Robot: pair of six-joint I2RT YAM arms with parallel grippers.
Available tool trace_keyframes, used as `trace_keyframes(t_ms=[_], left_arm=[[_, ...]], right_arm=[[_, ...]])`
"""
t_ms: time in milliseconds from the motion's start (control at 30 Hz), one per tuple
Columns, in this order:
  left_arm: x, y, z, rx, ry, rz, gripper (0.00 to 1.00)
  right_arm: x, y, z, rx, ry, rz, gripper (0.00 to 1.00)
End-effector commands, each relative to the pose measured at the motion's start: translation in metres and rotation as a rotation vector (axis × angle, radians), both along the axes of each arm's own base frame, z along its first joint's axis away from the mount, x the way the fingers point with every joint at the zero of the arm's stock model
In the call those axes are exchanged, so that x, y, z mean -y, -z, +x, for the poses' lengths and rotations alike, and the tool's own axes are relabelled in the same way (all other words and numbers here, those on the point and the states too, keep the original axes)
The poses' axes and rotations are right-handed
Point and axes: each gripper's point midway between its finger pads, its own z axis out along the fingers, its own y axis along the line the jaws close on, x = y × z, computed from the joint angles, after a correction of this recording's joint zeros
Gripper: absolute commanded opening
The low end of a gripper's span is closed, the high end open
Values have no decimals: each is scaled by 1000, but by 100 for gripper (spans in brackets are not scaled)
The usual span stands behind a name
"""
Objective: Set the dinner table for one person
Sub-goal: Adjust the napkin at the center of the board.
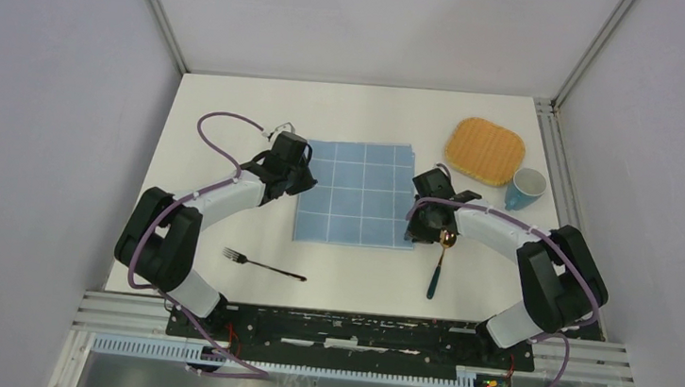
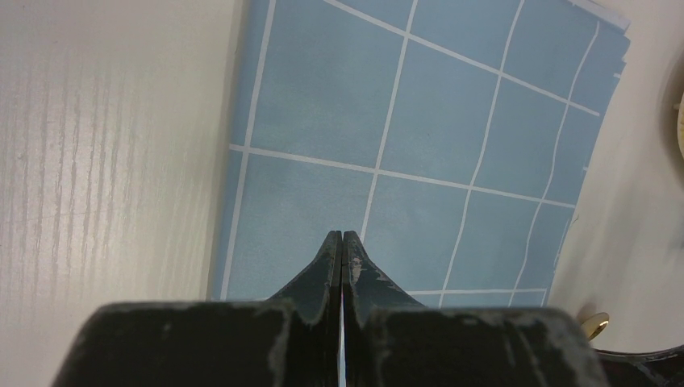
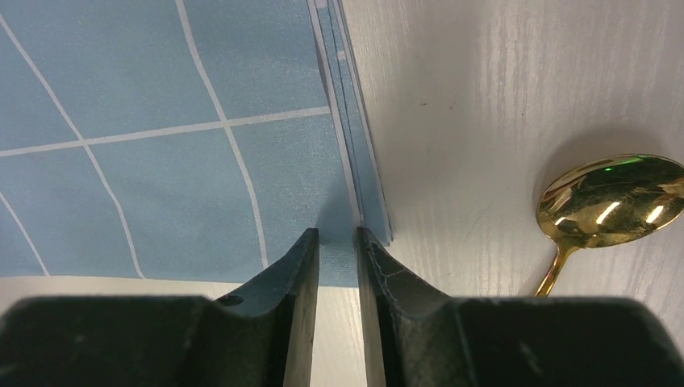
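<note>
Right gripper [image 3: 337, 234], jaws slightly parted, hovers over the white dinner table [image 1: 365, 115] spread beneath everything, at the blue cloth's [image 1: 358, 190] four o'clock edge; left gripper [image 2: 343, 235], pressed together, sits at ten o'clock. Cloth-laying seems nearly done; the right gripper closes on the cloth's edge next, to shift it

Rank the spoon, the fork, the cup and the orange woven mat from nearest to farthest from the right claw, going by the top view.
From the right claw:
1. Spoon, just to its right, toward the near edge.
2. Orange woven mat, behind it, far right.
3. Cup, beside the mat, farther right.
4. Fork, across on the left side.
</note>
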Motion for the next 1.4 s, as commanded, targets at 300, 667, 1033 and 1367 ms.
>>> trace_keyframes(t_ms=[300,667,1033,1367], left_arm=[[6,-18,11,53,0,-25,2],[8,-18,13,54,0,-27,2],[10,-18,13,54,6,-24,2],[9,-19,13,57,12,-17,2]], right_arm=[[-14,-9,15,16,2,51,0],[28,-39,35,158,42,-166,0],[24,-23,45,127,19,-197,0],[22,-7,45,81,20,-217,20]])
